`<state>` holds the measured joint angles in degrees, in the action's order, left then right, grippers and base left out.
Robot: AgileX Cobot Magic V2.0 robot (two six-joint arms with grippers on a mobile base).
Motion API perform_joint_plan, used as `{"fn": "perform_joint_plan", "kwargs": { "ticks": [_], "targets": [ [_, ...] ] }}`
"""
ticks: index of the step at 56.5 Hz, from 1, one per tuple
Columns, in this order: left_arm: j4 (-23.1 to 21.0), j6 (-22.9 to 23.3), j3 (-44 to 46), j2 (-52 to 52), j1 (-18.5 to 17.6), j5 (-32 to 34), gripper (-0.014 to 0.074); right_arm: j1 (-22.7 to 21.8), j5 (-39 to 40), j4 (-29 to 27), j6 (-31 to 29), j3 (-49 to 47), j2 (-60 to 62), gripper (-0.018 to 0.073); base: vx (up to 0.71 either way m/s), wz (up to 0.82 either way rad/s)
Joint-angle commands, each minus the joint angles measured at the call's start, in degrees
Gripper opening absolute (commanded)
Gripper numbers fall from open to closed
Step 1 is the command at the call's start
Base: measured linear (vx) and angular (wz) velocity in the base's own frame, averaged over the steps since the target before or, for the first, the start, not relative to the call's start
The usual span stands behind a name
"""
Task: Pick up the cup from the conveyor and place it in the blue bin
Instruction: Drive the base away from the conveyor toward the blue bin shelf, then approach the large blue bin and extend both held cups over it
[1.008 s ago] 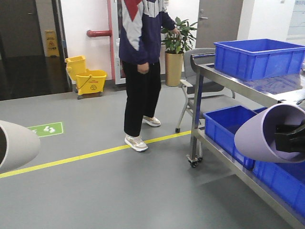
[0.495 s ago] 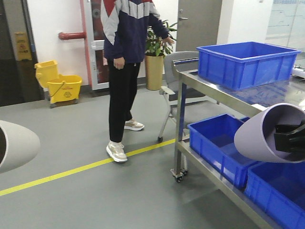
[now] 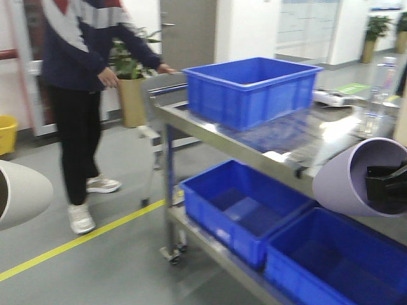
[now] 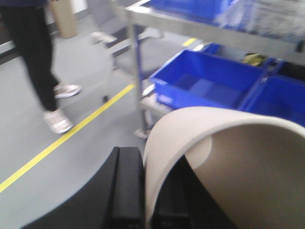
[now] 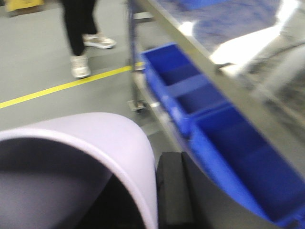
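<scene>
My left gripper (image 4: pixel 155 164) is shut on the wall of a cream-white cup (image 4: pixel 248 162), one finger outside and one inside the rim. This cup also shows at the left edge of the front view (image 3: pixel 22 190). My right gripper (image 5: pixel 147 191) is shut on the wall of a lavender cup (image 5: pixel 95 138), seen at the right of the front view (image 3: pixel 343 181) with black fingers (image 3: pixel 385 187) in its mouth. Three blue bins sit on a steel cart: one on top (image 3: pixel 251 89), two on the lower shelf (image 3: pixel 241 206) (image 3: pixel 337 260). The conveyor is out of view.
The steel cart (image 3: pixel 210 136) on castors fills the middle and right of the front view. A person (image 3: pixel 79 95) in dark trousers stands at the left, one hand at the back of a grey chair. A yellow floor line (image 3: pixel 76 241) runs across. A potted plant (image 3: pixel 130 82) stands behind.
The front view has swung to the right: the person and the yellow mop bucket slid left, and the cart with its blue bins came to the middle. Both cups stay held.
</scene>
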<state>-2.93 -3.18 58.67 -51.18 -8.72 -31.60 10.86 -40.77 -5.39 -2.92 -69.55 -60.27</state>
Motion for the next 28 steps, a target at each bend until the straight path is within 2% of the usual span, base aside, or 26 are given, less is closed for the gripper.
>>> {"fn": "perform_joint_plan", "kwargs": {
  "ticks": [1, 28],
  "targets": [
    [-0.7, 0.3, 1.6, 0.7, -0.5, 5.4, -0.0004, -0.3, 4.8, 0.1, 0.0, -1.8, 1.0, -0.0009, 0.29, -0.68],
    [-0.7, 0.3, 1.6, 0.7, -0.5, 5.4, -0.0004, -0.3, 4.8, 0.1, 0.0, -1.8, 1.0, -0.0009, 0.24, -0.81]
  ]
}}
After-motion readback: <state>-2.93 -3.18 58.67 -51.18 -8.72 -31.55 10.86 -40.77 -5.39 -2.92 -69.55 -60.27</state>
